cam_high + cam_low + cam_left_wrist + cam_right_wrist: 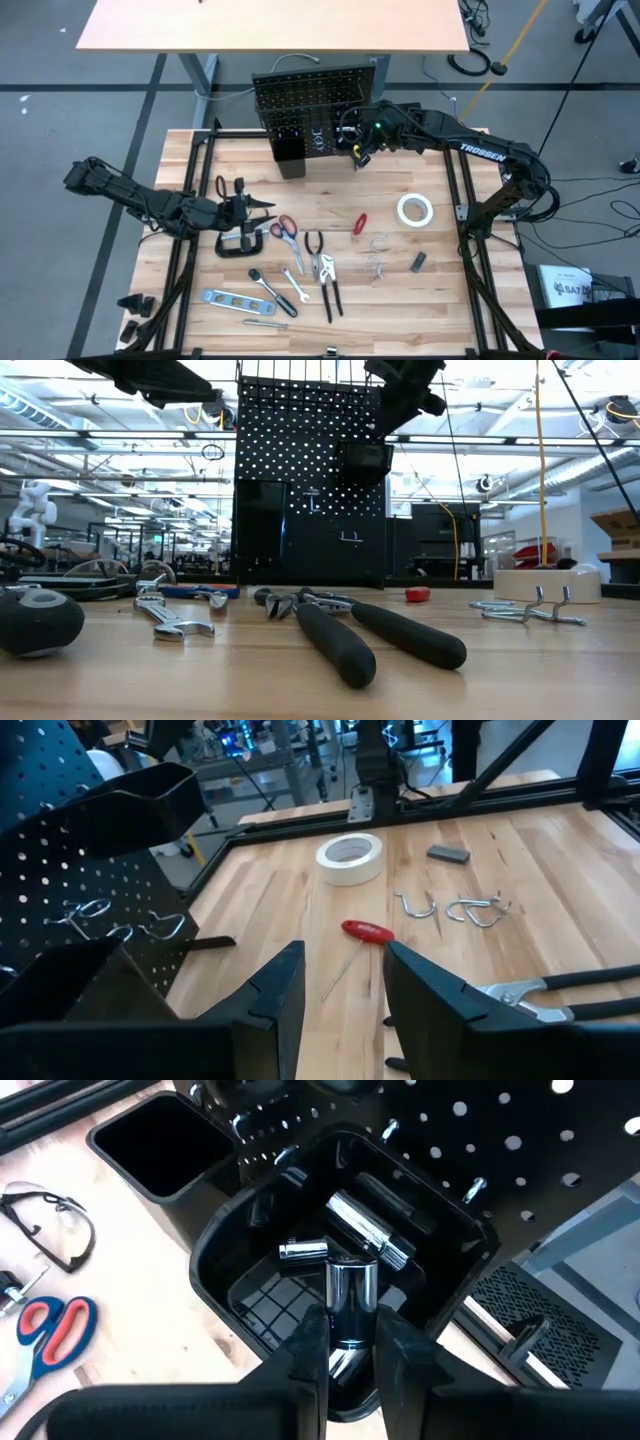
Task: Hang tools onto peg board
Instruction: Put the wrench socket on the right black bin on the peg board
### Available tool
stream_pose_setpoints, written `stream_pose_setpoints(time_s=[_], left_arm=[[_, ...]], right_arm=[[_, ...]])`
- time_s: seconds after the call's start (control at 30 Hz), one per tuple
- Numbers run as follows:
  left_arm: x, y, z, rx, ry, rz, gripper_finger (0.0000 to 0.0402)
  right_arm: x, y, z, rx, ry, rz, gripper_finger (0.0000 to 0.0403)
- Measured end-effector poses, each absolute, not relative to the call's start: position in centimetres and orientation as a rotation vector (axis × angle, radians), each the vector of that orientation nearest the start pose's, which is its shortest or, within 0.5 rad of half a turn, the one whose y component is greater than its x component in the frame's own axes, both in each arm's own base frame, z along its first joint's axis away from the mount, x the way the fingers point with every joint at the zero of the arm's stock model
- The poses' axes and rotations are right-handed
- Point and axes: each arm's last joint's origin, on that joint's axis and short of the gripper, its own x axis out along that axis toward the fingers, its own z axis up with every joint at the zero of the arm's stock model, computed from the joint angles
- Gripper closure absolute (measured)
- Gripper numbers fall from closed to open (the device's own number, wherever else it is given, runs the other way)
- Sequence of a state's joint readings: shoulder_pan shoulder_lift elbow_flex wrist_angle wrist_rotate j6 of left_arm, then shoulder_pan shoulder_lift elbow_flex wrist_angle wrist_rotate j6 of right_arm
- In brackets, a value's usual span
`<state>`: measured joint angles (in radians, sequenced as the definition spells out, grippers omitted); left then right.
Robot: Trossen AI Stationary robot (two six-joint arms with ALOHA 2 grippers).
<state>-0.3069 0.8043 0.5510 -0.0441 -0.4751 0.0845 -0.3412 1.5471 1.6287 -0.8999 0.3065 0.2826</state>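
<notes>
Up at the peg board, the right gripper pinches a chrome socket over a black bin; best released low and centred. Left gripper, parted and empty, waits near the C-clamp.

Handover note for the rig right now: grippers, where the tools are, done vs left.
Right gripper: at the peg board, jaws shut on a metal socket over a small black bin that already holds two more sockets.
Left gripper: jaws open, empty, high over the table by the clamp.
On the table: scissors, pliers, level, screwdriver, tape roll, loose hooks.
Done: sockets in the bin.
Left: release this socket, hang the rest.
</notes>
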Motion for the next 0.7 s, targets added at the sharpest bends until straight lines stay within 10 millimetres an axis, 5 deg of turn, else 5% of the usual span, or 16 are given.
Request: stream_pose_setpoints(time_s=[0.17,0.7], left_arm=[[17.41,-4.13,26.27,0.198,0.285,0.155,0.0270],[17.41,-4.14,26.27,0.193,0.285,0.153,0.0270]], right_arm=[[29.69,-11.47,37.76,0.265,0.743,-0.722,0.0349],[29.66,-11.25,37.66,0.276,0.753,-0.724,0.0231]])
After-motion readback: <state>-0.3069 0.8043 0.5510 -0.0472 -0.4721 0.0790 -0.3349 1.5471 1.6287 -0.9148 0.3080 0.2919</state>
